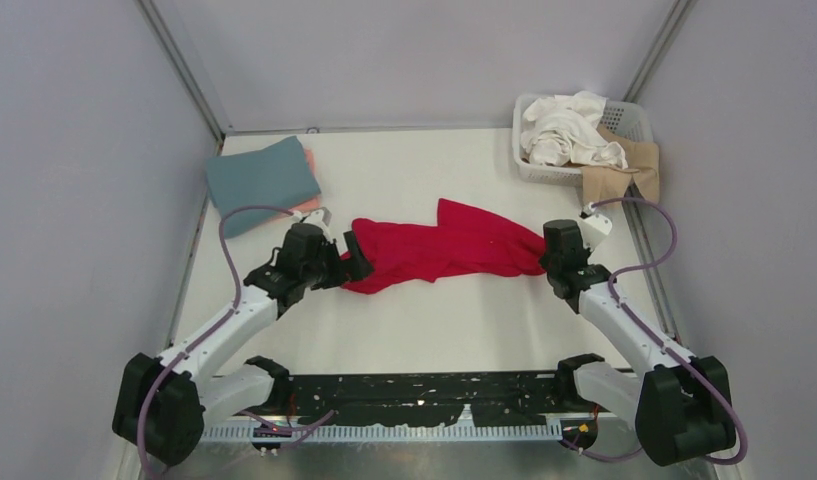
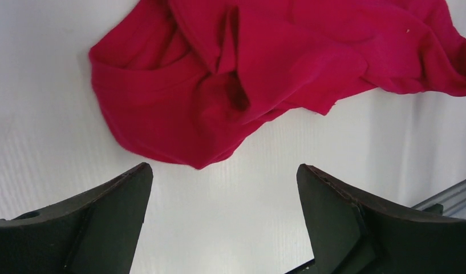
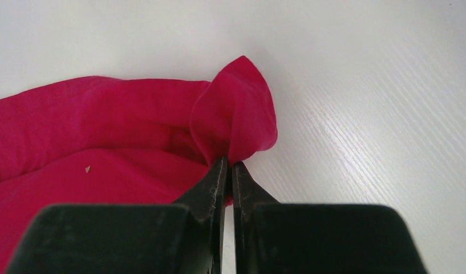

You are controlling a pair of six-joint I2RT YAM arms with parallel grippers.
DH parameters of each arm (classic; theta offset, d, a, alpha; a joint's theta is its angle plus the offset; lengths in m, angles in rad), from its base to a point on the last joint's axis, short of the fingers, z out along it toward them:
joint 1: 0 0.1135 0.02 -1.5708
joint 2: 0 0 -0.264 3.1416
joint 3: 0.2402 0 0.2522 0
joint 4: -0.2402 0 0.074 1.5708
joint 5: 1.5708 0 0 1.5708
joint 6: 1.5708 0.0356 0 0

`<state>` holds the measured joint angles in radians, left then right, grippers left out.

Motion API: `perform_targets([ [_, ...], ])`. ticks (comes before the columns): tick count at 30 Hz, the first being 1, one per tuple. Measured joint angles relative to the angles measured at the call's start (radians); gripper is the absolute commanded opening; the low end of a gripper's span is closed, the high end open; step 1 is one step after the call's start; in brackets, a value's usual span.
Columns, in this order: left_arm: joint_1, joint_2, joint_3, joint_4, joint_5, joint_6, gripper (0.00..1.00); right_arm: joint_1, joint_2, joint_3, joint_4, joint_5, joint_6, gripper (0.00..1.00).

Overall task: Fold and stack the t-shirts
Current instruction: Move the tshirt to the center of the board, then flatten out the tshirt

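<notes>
A bright red t-shirt (image 1: 439, 250) lies bunched across the middle of the table. It also shows in the left wrist view (image 2: 247, 74) and the right wrist view (image 3: 105, 142). My left gripper (image 1: 356, 258) is open and empty at the shirt's left end, its jaws wide apart just short of the cloth (image 2: 225, 171). My right gripper (image 1: 544, 255) is shut on the shirt's right edge (image 3: 229, 162), pinching a raised fold. A folded teal-blue t-shirt (image 1: 262, 180) lies on a salmon pink one (image 1: 309, 165) at the back left. White (image 1: 564, 130) and tan (image 1: 624, 165) t-shirts fill the basket.
The white slotted basket (image 1: 634, 115) stands at the back right, with the tan cloth hanging over its front. A black rail (image 1: 424, 395) runs along the near edge between the arm bases. Grey walls close in both sides.
</notes>
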<state>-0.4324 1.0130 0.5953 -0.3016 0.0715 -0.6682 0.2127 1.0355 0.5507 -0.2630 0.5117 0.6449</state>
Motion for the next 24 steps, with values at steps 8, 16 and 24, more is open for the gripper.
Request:
perform_targets([
  [8, -0.023, 0.219, 0.148, 0.087, 0.129, 0.026, 0.84, -0.021, 0.053, -0.008, -0.011, 0.013, 0.012, 0.12],
  [16, -0.055, 0.355, 0.186, 0.102, 0.148, 0.041, 0.64, -0.029, 0.065, -0.014, -0.011, 0.02, 0.012, 0.12],
  [24, -0.073, 0.46, 0.209, 0.11, 0.156, 0.048, 0.57, -0.034, 0.065, -0.034, 0.017, 0.018, 0.012, 0.12],
])
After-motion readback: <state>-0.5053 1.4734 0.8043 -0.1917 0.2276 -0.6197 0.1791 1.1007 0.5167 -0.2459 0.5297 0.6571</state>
